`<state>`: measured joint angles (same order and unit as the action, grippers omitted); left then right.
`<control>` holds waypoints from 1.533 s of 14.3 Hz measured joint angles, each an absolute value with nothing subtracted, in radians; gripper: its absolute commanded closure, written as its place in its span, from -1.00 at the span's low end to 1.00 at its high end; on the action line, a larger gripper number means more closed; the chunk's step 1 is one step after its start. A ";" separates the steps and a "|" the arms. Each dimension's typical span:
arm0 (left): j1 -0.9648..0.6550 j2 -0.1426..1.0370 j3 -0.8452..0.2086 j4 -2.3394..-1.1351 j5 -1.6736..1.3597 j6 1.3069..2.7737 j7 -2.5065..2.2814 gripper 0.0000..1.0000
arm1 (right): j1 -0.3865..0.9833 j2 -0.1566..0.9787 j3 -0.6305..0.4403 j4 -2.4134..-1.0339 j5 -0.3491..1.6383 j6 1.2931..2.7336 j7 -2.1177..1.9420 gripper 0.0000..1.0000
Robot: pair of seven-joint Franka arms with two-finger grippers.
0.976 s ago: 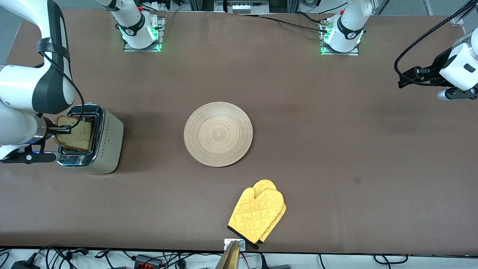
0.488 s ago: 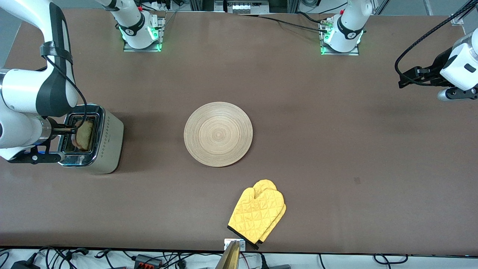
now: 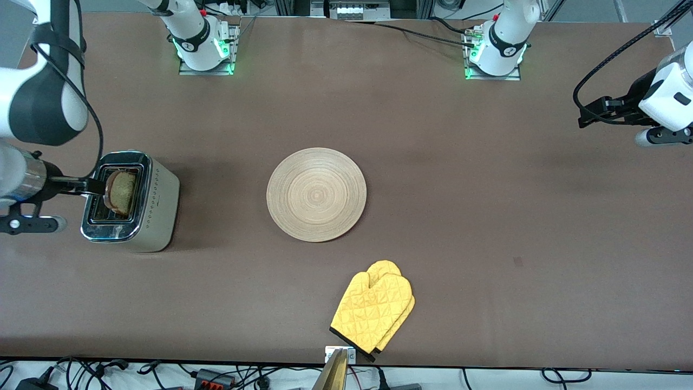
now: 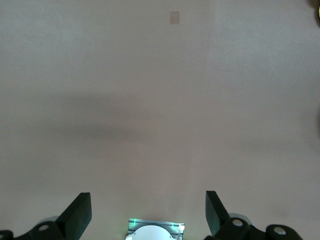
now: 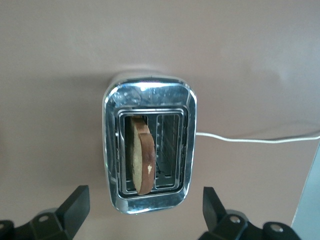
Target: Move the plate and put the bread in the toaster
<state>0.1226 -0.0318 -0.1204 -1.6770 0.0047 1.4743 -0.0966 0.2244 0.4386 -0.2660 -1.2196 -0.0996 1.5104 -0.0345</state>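
Observation:
The toaster point(image 3: 158, 205) stands at the right arm's end of the table. The bread point(image 3: 122, 192) stands on edge in one slot, its top above the chrome rim; the right wrist view shows it point(image 5: 140, 156) in the toaster point(image 5: 111, 150) too. My right gripper point(image 3: 92, 187) is open and empty, up over the toaster's outer end, apart from the bread point(image 5: 144, 200). The wooden plate point(image 3: 316, 194) lies at mid-table, bare. My left gripper point(image 3: 589, 112) is open and empty, waiting up over the left arm's end of the table point(image 4: 145, 200).
A yellow oven mitt point(image 3: 373, 310) lies near the table edge closest to the front camera, nearer to it than the plate. The toaster's white cord point(image 5: 250, 139) trails off across the table. Cables lie along that table edge.
My right gripper has let go of the bread, which now sits lower in the toaster slot. The gripper has opened and drawn up and away from the toaster. The left arm has not moved.

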 measured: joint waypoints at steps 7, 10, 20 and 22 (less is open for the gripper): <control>0.126 -0.032 -0.120 -1.677 0.005 1.474 -0.097 -1.00 | 0.162 0.408 -0.279 -1.202 0.145 1.505 -0.030 -1.00; 0.127 -0.032 -0.120 -1.677 0.005 1.473 -0.097 -1.00 | 0.176 0.408 -0.274 -1.202 0.146 1.505 -0.025 -1.00; 0.127 -0.032 -0.120 -1.677 0.005 1.472 -0.097 -1.00 | -0.032 0.329 -0.044 -1.254 0.054 1.572 -0.016 -1.00; 0.127 -0.032 -0.120 -1.677 0.005 1.472 -0.097 -1.00 | -0.035 0.303 -0.037 -1.284 0.050 1.570 -0.016 -1.00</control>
<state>0.1267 -0.0318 -0.1196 -1.6770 0.0047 1.4724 -0.0966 -0.0346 0.3028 -0.0366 -1.2837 0.0500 1.5704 -0.0163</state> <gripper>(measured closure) 0.000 0.000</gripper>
